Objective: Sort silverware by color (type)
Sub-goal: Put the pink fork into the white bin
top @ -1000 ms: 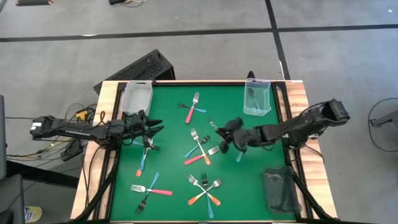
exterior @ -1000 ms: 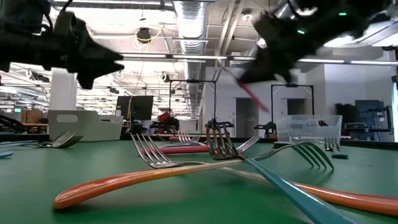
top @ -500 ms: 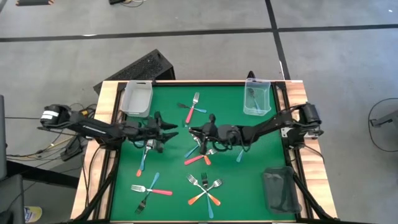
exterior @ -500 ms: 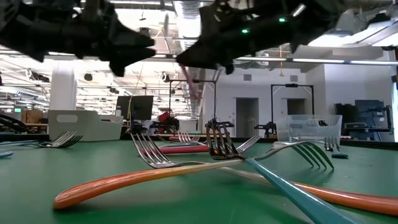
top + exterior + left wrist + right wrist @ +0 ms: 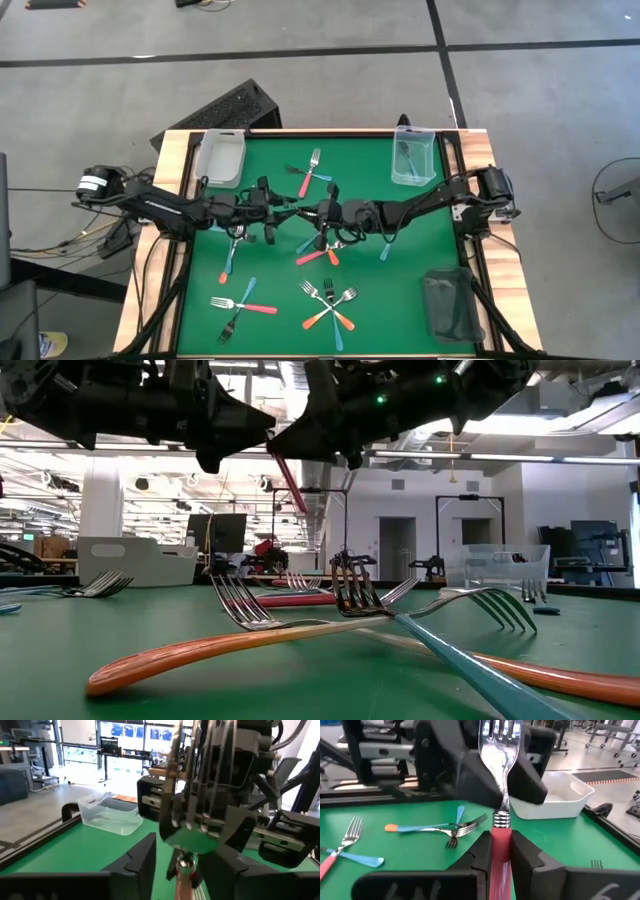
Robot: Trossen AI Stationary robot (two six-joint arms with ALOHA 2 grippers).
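My right gripper (image 5: 318,215) (image 5: 500,842) hovers over the middle of the green mat, shut on a pink-red-handled fork (image 5: 501,780). The fork's shiny tines point at my left gripper (image 5: 288,212), which faces it from the table's left. In the left wrist view my left gripper (image 5: 184,857) is open. Its fingers stand on either side of the fork's metal neck (image 5: 184,864) without touching it. The other forks lie flat on the mat, several of them crossed in small heaps (image 5: 320,240) (image 5: 330,305). My right gripper pinches the fork's red handle just behind the metal neck (image 5: 500,836) between its two fingers. It comes level from the table's right, with the fingers crossing the handle. The fork is lifted clear; its handle end slants down below the gripper (image 5: 288,480).
A white bin (image 5: 220,157) stands at the far left corner. A clear bin (image 5: 413,160) with a fork inside stands far right, and a dark bin (image 5: 450,305) near right. More forks lie near left (image 5: 240,305), left of centre (image 5: 232,250) and far centre (image 5: 312,172).
My right gripper has carried the red fork from the mat's right half toward the table's left, to the middle. My left gripper has moved toward the right to meet it. The two now face each other closely, with the fork's neck between the left fingers.
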